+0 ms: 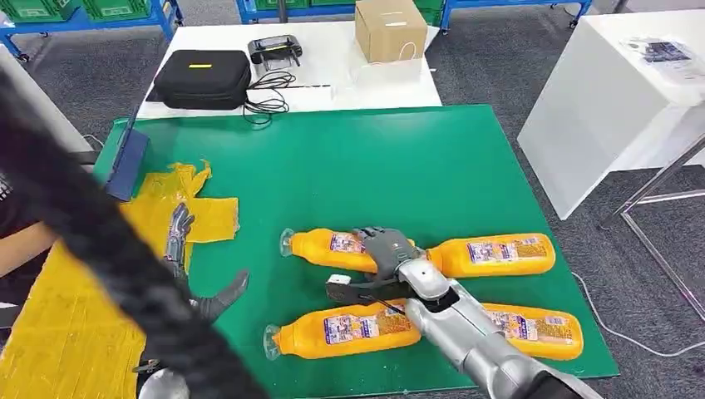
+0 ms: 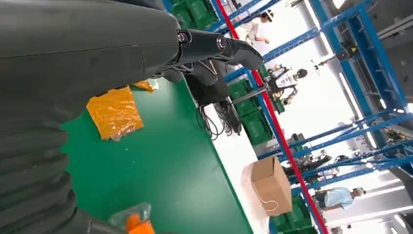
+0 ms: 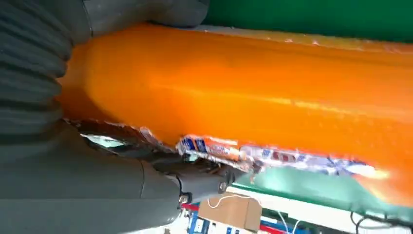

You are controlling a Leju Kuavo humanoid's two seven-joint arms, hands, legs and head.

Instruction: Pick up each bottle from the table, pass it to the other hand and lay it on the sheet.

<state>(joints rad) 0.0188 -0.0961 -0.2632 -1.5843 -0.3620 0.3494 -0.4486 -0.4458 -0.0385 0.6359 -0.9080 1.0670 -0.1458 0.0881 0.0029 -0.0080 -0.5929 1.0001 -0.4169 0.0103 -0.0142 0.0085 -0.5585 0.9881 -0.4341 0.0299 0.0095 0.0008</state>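
Several orange bottles lie on the green mat (image 1: 399,158). My right hand (image 1: 384,249) reaches over the far-left bottle (image 1: 328,245), with its fingers across the top and its thumb under the near side. That bottle (image 3: 253,92) presses against the palm in the right wrist view. Another bottle (image 1: 499,253) lies to its right, and two lie nearer: one on the left (image 1: 345,328), one on the right (image 1: 536,328). My left hand (image 1: 184,258) hovers with its fingers spread at the edge of the yellow sheet (image 1: 50,332). In the left wrist view its fingers (image 2: 219,46) hold nothing above the sheet (image 2: 114,112).
A thick black hose (image 1: 108,241) crosses the left foreground. A blue tablet-like object (image 1: 125,162) leans at the mat's left edge. Behind the mat are a black case (image 1: 204,79), cables (image 1: 270,100) and a cardboard box (image 1: 391,29). A white table (image 1: 615,91) stands to the right.
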